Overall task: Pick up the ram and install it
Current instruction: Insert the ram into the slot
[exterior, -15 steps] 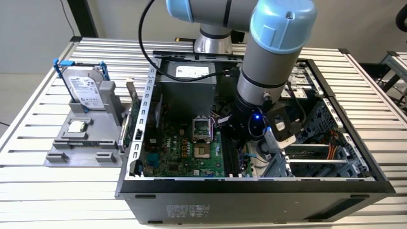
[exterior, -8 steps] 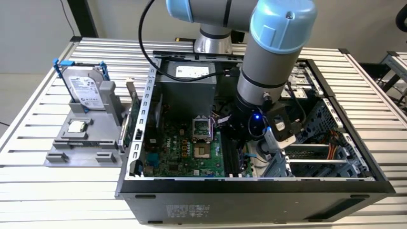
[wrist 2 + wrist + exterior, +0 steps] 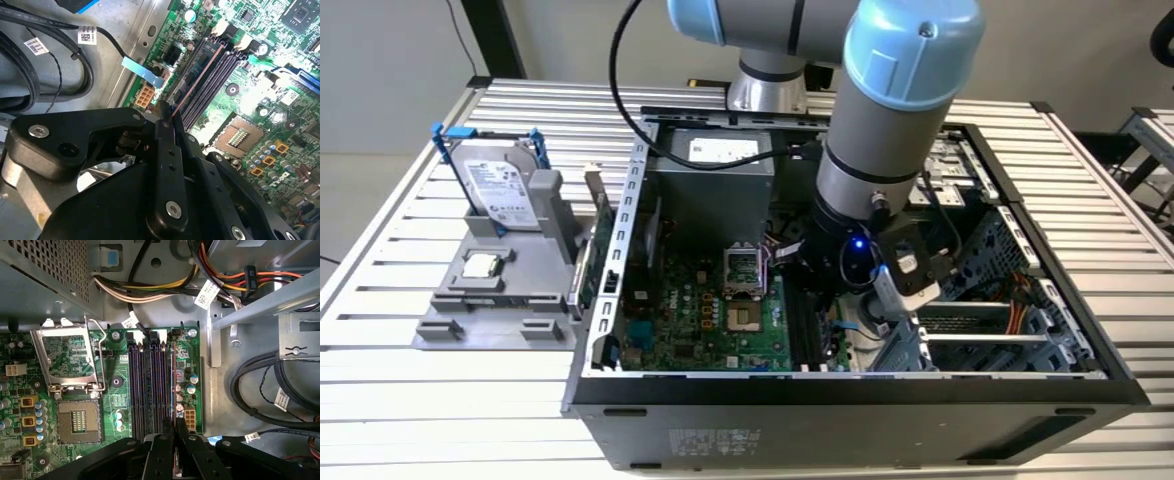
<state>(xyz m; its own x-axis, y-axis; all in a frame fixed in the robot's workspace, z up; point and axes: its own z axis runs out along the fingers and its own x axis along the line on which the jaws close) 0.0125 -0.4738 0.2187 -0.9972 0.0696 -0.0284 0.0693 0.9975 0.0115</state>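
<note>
Gripping ram edge-on, gripper clamped; stick extends beyond fingertips along memory slots.

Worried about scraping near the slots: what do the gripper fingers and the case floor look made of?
Fingers: matte black, likely plastic or coated metal; silver screws set in them. Case floor: bare grey sheet metal by its dull sheen and punched holes.

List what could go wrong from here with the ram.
The ram, clamped edge-on in the gripper, runs along the edge of the memory slots, close to the capacitors; a small offset could knock them or miss the slot. The CPU socket lies open beside the slots, so a slipped stick might damage its contacts.
</note>
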